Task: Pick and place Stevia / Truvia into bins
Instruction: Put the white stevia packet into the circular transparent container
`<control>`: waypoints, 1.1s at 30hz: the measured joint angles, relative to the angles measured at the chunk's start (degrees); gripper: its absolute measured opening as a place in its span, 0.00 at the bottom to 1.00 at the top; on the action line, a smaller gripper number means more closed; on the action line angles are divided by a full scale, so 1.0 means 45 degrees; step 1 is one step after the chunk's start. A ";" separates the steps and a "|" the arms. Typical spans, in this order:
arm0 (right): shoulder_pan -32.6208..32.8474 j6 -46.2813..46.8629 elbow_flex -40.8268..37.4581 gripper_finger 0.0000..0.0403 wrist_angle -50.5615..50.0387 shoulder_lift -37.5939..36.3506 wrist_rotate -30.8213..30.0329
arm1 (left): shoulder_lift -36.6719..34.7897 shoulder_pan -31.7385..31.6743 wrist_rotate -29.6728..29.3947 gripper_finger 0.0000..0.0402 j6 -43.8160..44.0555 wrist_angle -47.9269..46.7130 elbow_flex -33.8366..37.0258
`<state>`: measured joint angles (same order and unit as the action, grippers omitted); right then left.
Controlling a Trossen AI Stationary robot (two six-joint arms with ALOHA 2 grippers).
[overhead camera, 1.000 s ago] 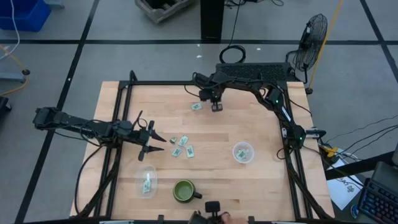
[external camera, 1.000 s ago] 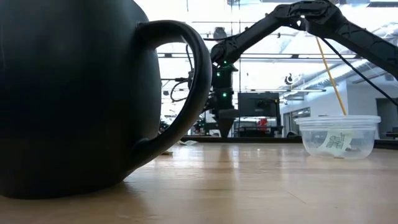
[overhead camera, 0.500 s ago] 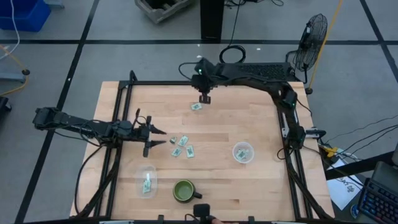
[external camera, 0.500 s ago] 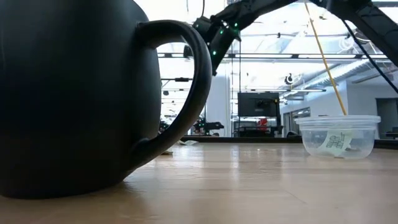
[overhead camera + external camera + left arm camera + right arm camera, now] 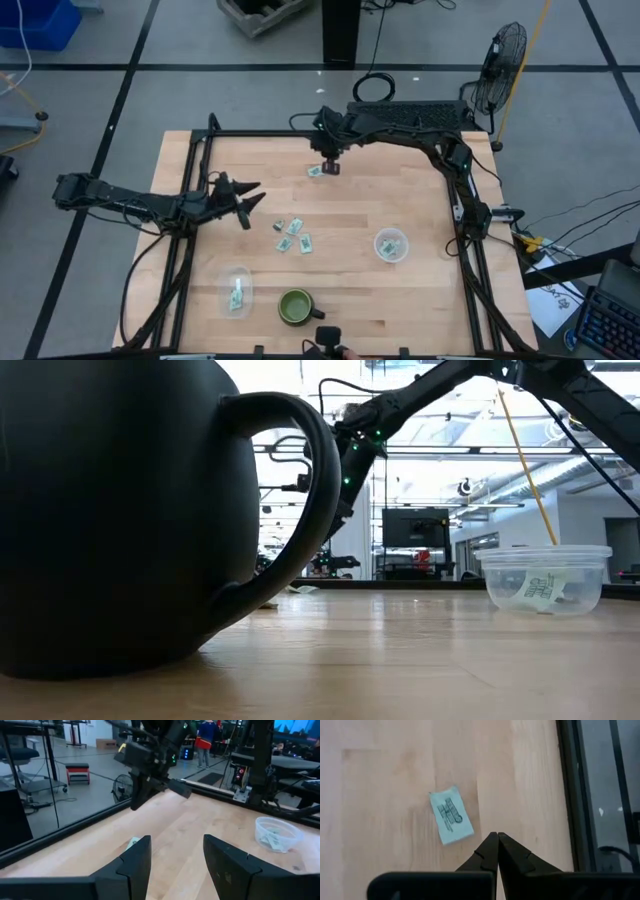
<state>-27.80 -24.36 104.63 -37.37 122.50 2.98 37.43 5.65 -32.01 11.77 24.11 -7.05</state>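
Note:
Small pale green Stevia packets lie flat on the wooden table: one [image 5: 316, 171] near the far edge, also in the right wrist view [image 5: 451, 815], and several [image 5: 292, 235] in the middle. My right gripper [image 5: 330, 166] hangs shut and empty above the table, just right of the far packet. My left gripper [image 5: 245, 200] stands open at the left, pointing level across the table, left of the middle packets. Two clear cups serve as bins: one [image 5: 236, 290] at the near left, one [image 5: 391, 245] at the right, each with packets inside.
A dark green mug [image 5: 296, 307] stands at the near edge and fills the left of the low view [image 5: 120, 510]. A black frame rail [image 5: 330, 133] runs along the table's far edge. Bare wood [image 5: 380, 190] lies between the far packet and the right cup.
My right gripper has risen off the table by the far packet and shifted a little toward the table's left, staying shut and tipping; the packet stays flat where it was. My left gripper has rolled and swung toward the far edge, still open.

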 joint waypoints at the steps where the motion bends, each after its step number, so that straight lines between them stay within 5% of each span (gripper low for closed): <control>1: 0.0007 0.0106 -0.0073 0.00 -0.0029 0.0005 -0.0057 | -0.0005 0.0000 0.0000 0.46 0.0000 0.0002 0.0000; 15: 0.0279 -0.1683 -0.0080 0.00 -0.0571 0.0804 0.1586 | -0.0001 0.0000 0.0112 0.46 0.0005 -0.0003 0.0000; 33: 0.0442 -0.3565 0.1422 0.00 -0.1595 0.1925 0.0672 | -0.0005 0.0000 0.0126 0.46 0.0005 -0.0008 0.0000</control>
<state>-25.81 -40.41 111.02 -44.55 131.16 6.00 37.41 5.65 -31.44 11.79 24.08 -7.05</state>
